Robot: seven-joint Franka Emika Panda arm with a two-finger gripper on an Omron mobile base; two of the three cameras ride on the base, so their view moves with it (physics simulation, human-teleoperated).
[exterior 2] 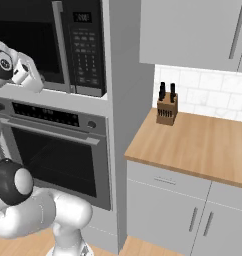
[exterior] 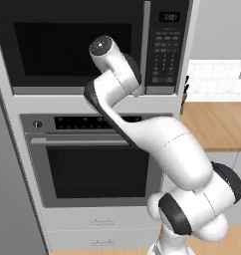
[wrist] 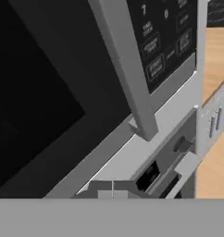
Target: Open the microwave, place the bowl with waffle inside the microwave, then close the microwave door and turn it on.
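My jaws were shut tight on nothing, close before the black glass microwave door (exterior: 72,47), which was closed. Its tall vertical silver bar handle (wrist: 125,69) stood just ahead and rightward, its long axis upright, beside the black keypad panel (exterior: 166,47).

Wall oven (exterior: 92,164) below; knife block (exterior 2: 167,110) on wood counter (exterior 2: 203,145), cabinets (exterior 2: 193,30) above.

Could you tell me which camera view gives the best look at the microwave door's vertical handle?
The hand view: the microwave door handle runs large and unobstructed to its lower end. The right base view shows it whole but small. In the left base view the arm comes up against its lower part.
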